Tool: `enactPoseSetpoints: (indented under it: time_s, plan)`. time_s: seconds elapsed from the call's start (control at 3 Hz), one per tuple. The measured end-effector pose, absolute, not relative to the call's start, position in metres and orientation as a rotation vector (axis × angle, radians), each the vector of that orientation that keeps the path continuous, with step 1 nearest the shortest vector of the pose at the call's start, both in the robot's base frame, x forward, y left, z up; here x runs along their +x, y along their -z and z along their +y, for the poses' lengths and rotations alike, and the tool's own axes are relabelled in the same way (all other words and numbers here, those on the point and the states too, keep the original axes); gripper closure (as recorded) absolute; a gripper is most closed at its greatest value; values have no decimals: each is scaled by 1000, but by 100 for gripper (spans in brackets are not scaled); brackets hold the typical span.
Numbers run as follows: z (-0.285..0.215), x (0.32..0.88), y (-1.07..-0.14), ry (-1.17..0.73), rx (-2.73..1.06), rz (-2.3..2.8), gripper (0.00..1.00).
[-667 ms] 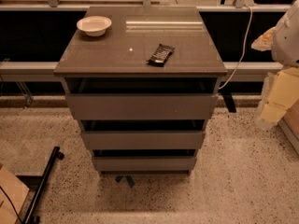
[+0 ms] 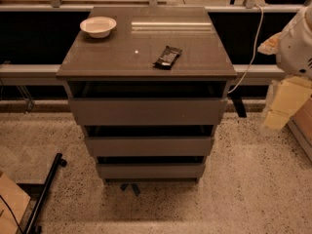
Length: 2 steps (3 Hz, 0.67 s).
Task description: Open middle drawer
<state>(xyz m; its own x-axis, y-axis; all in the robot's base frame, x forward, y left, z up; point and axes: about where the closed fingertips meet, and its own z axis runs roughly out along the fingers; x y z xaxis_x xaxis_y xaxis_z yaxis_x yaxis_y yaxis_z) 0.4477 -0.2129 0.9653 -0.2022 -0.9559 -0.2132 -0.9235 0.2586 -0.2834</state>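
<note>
**Middle drawer** [image 2: 148, 146], the second of three stacked fronts under the desk [image 2: 122, 57], is sitting in step with its neighbours. It is showing no pull-out against the view a moment ago, so the opening is judged not yet begun. The top drawer [image 2: 148, 112] and bottom drawer [image 2: 150, 170] are likewise holding position. The dark gap above the handleless front is probably offering the only edge to hook.

The gripper [image 2: 285, 104] is hanging off the desk's right side, about level with the top drawer and well apart from the middle front. It is hardly shifting between views, and its jaws are wide apart.

A white bowl [image 2: 98, 26] and a dark snack bar [image 2: 168, 57] are resting on the desk, back from its front edge.

Speckled floor [image 2: 243, 194] is lying open before the drawers — room for outward travel. A black pole [image 2: 46, 189] at lower left and a white cable [image 2: 253, 48] by the right corner are bounding the approach.
</note>
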Motion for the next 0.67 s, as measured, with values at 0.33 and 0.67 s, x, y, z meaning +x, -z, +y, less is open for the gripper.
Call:
enactPoseSetpoints:
  time_s: [0.33, 0.67]
  plan:
    - [-219, 467, -928, 133, -1657, 2192, 0]
    - [-218, 479, -926, 160, -1622, 2161, 0]
